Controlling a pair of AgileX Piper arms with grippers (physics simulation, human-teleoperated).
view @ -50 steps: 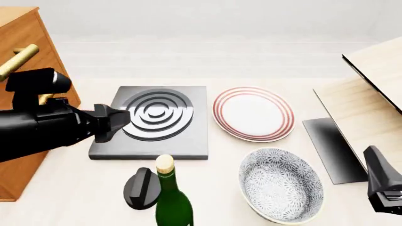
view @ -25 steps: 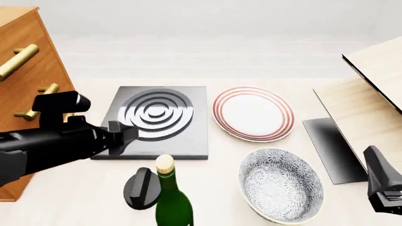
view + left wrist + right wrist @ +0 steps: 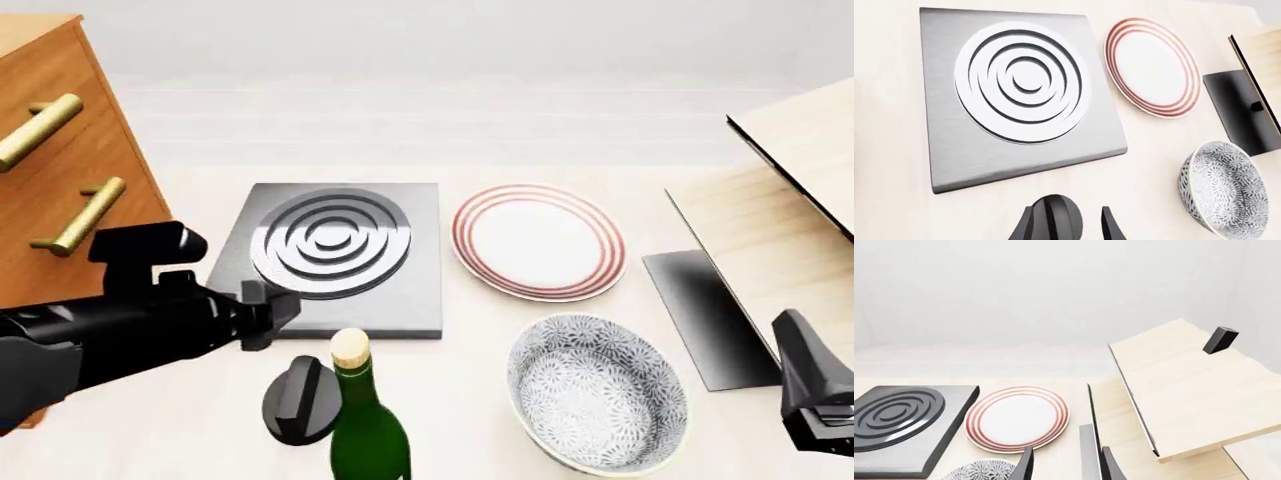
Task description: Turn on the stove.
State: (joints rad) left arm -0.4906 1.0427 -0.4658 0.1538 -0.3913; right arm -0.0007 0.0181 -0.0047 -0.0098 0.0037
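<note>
The stove is a square dark-grey slab point(image 3: 400, 290) with raised concentric rings point(image 3: 331, 243), left of the table's middle; the left wrist view shows the same slab point(image 3: 954, 150). Its separate black round knob point(image 3: 303, 401) with a ridge lies flat in front of the slab, beside a green bottle. My left gripper point(image 3: 274, 312) hovers open over the slab's near-left corner, a little behind the knob. In the left wrist view the knob point(image 3: 1054, 218) sits low between the spread fingers point(image 3: 1029, 227), apart from them. My right gripper point(image 3: 801, 370) is open and holds nothing at the near right.
A green bottle point(image 3: 366, 435) with a cork stands right beside the knob. A red-ringed white plate point(image 3: 538, 240) and a patterned bowl point(image 3: 597, 392) lie right of the stove. A wooden drawer cabinet point(image 3: 67, 200) is at left; a dark sheet point(image 3: 705, 315) and tilted wooden boards point(image 3: 801, 180) at right.
My left arm has pulled back and down from the slab's left edge toward its near-left corner, closer to the knob. The right arm has not moved.
</note>
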